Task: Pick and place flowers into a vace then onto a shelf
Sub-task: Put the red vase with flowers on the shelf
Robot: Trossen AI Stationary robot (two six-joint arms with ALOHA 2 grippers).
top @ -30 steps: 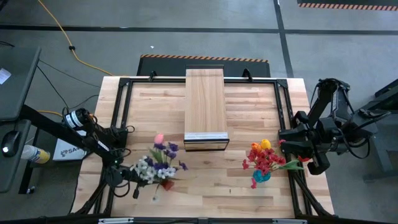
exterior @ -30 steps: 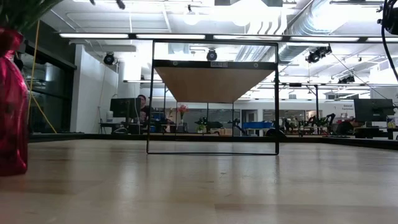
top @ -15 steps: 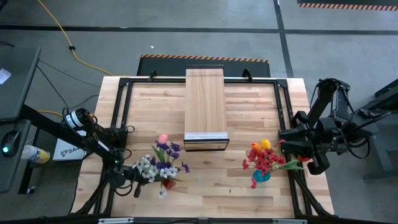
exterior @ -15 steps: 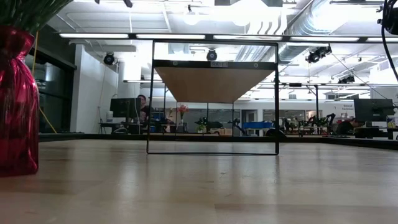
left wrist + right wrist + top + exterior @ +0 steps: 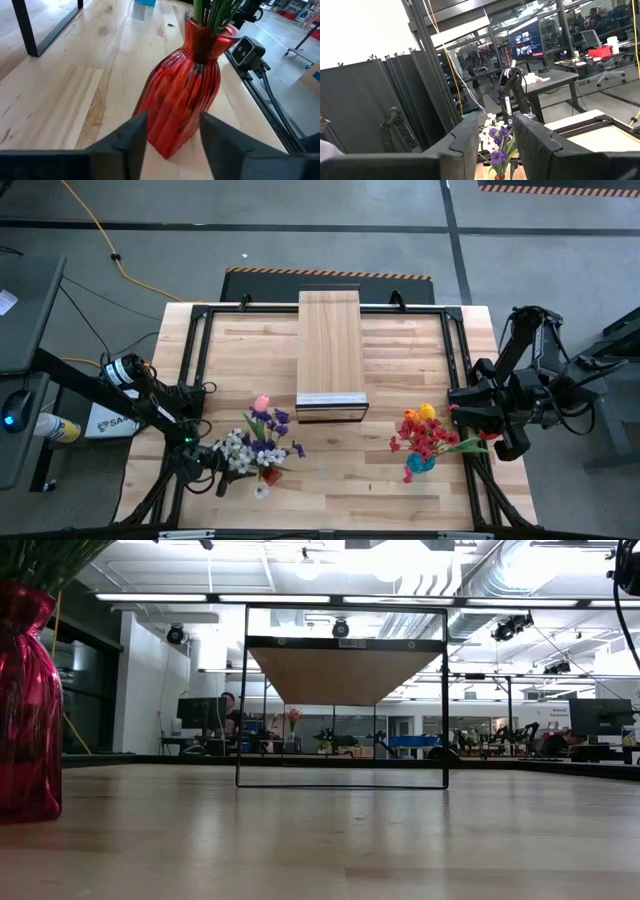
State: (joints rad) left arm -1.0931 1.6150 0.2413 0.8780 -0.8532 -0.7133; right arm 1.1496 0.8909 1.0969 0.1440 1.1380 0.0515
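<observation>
We find the flowers (image 5: 258,442), a bunch of white, purple and pink artificial blooms on green stems, standing in a ribbed red glass vase (image 5: 181,97) on the near left part of the slatted wooden tabletop (image 5: 400,345), short of the shelf. A second bunch of red, orange and yellow tulips (image 5: 425,432) sits in a small blue vase (image 5: 420,463) on the near right. We judge both bouquets arranged, while the shelf (image 5: 329,352), a long narrow platform of pale wood planks with a light metallic strip at its near end, carries nothing; lifting the vases there is what remains. The left gripper (image 5: 169,145) has its dark fingers parted on either side of the red vase, apparently not clenched on it. The right gripper (image 5: 495,131) waits raised at the table's right edge, fingers apart and grasping nothing.
</observation>
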